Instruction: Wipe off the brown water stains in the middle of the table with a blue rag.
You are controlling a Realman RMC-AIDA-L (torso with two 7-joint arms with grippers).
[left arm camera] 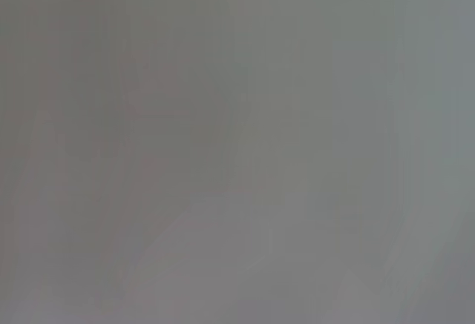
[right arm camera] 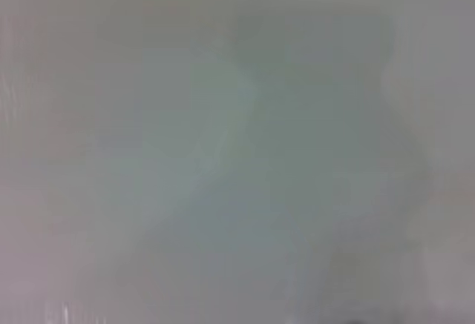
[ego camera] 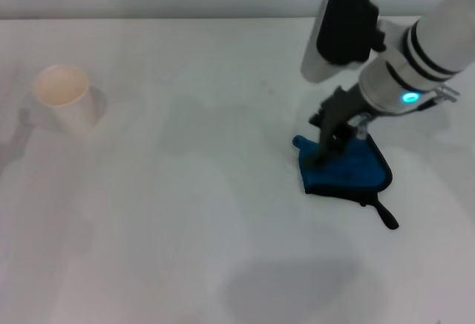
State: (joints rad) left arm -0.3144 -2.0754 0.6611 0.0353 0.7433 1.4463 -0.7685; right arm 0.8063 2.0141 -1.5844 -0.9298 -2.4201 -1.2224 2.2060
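Rag: the small bright-blue folded cloth rag point(ego camera: 345, 170) with black edging lies flat on the white tabletop, its short black loop tail trailing off the corner nearest me. I take it as my landmark.

Right gripper: the dark right gripper point(ego camera: 326, 146) opens and moves away from the rag's far-left part, fingertips still near the cloth. I judge it is letting go of the cloth, which stays where it lies; I cannot tell from the head view how far the fingers are spread. The white forearm with its lit blue-green ring slants up and away to the right of the rag.

Stains: I see no brown water stains anywhere. The surface left of the rag, toward the table's middle, reads as plain white with faint grey shadows. Either they are too pale to make out, or they lie beneath the rag.

Table: the large smooth white table point(ego camera: 185, 250) carries everything.

Cup: a white paper cup point(ego camera: 65, 98) stands upright, well apart to the far left of the rag, out of any likely wiping path.

Left arm: not visible in the head view; its wrist camera shows only featureless grey.
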